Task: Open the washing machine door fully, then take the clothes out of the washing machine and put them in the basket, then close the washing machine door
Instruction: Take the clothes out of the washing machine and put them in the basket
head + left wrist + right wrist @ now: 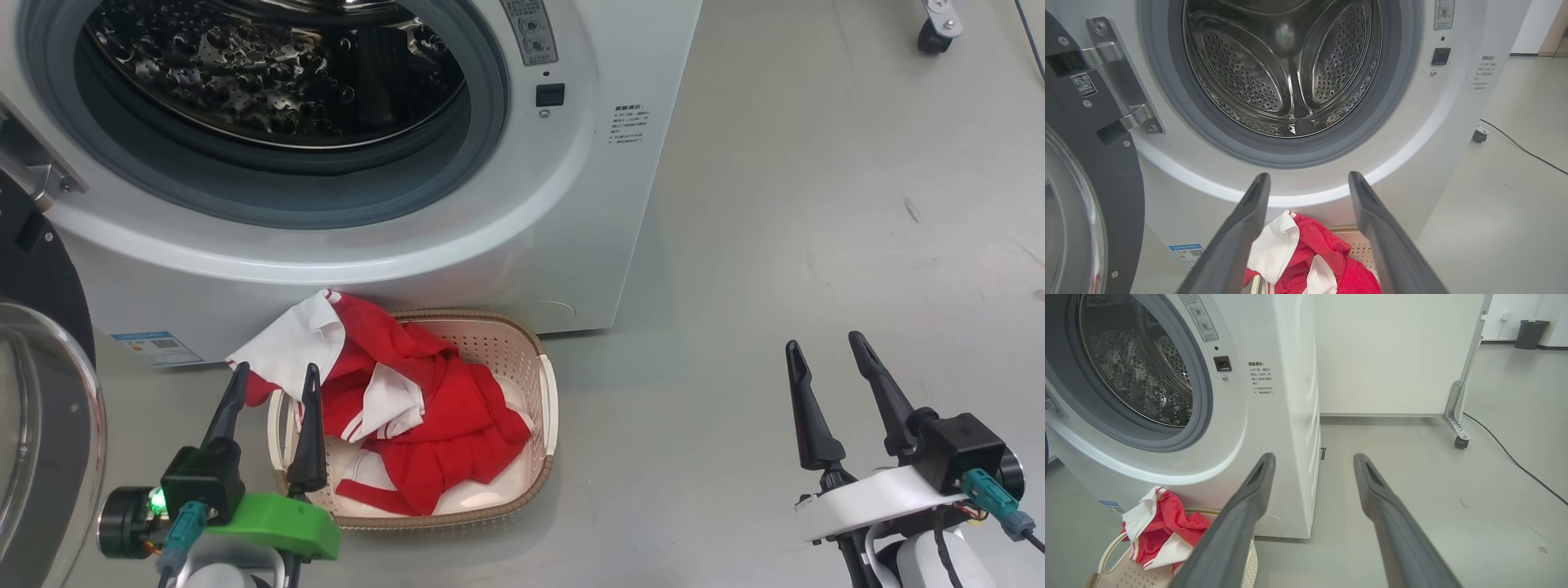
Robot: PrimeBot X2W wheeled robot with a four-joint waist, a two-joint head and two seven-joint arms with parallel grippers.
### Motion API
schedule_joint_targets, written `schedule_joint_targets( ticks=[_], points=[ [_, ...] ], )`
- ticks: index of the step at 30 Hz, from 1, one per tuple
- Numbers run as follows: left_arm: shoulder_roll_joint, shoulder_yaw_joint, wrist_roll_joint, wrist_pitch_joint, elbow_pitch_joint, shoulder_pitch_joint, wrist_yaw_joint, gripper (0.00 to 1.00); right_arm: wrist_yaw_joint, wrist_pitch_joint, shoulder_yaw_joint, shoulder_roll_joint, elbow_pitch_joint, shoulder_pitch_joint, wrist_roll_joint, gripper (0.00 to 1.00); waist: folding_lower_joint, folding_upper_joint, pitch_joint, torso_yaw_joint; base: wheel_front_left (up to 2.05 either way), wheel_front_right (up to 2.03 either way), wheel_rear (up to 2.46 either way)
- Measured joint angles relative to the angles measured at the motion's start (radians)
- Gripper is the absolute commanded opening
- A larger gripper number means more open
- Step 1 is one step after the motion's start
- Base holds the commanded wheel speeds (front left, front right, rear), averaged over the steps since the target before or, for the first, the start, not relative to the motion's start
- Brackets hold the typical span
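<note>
The white washing machine (506,237) stands with its drum (1286,69) showing bare steel. Its black door (33,392) hangs swung out at the left, also seen in the left wrist view as the door (1090,183). Red and white clothes (408,400) lie heaped in the cream basket (547,400) on the floor before the machine, a white part draped over the rim. My left gripper (273,376) is open, just over the basket's left end, holding nothing. My right gripper (824,343) is open above bare floor, far right of the basket.
Grey floor (816,204) spreads to the right of the machine. A white panel on castors (1457,437) stands behind, with a black cable (1515,461) running across the floor. A dark bin (1529,334) sits by the far wall.
</note>
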Motion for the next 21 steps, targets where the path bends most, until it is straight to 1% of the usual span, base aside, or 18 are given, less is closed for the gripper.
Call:
schedule_joint_targets(
  ticks=[21],
  points=[
    [0.0,-0.008,0.002,0.013,-0.062,0.034,0.01,1.0,0.0,0.0,0.009,0.002,-0.015,0.0,-0.004,1.0,0.0,0.0,0.012,-0.013,0.0,0.0,0.0]
  ],
)
